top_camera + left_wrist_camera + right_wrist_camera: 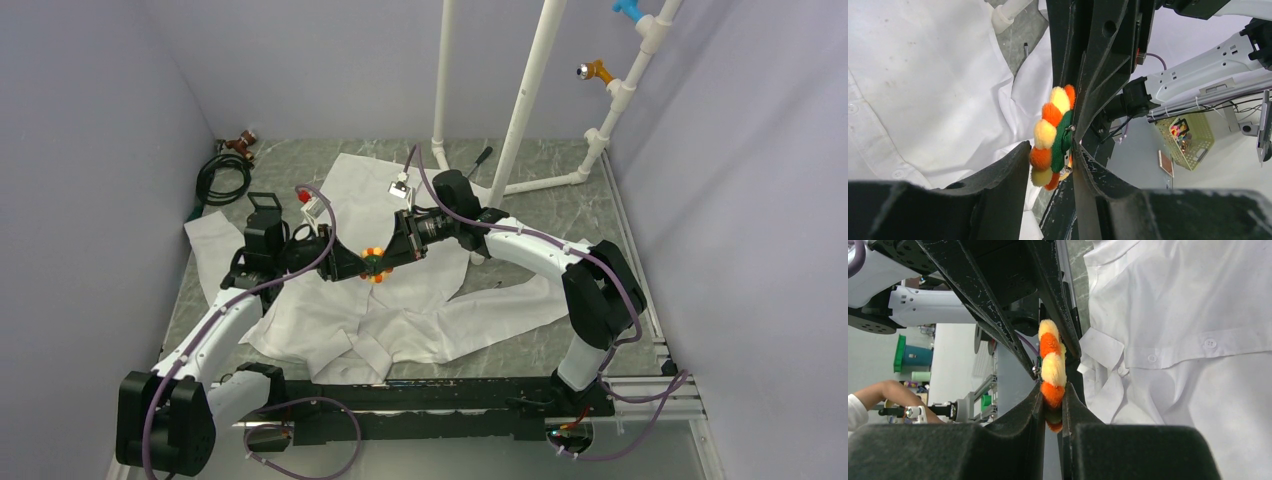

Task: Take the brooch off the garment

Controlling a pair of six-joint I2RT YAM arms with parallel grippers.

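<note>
The brooch [374,262], a ring of orange and yellow pom-poms on a green backing, hangs in the air above the garment [400,320], a white shirt spread on the table. My two grippers meet at it. The left gripper [362,264] comes from the left, and in the left wrist view [1050,147] its fingers are still open on either side of the brooch [1050,137]. The right gripper [388,258] comes from the right, and in the right wrist view [1053,389] it pinches the brooch's [1052,367] lower edge. No fabric lies between the jaws; the shirt [923,75] [1198,315] lies behind.
A white pipe frame [520,110] stands at the back, with an orange tap [597,70] and a blue tap [628,10] on its right post. A coiled black cable [222,180] lies at the back left. Grey walls close in both sides.
</note>
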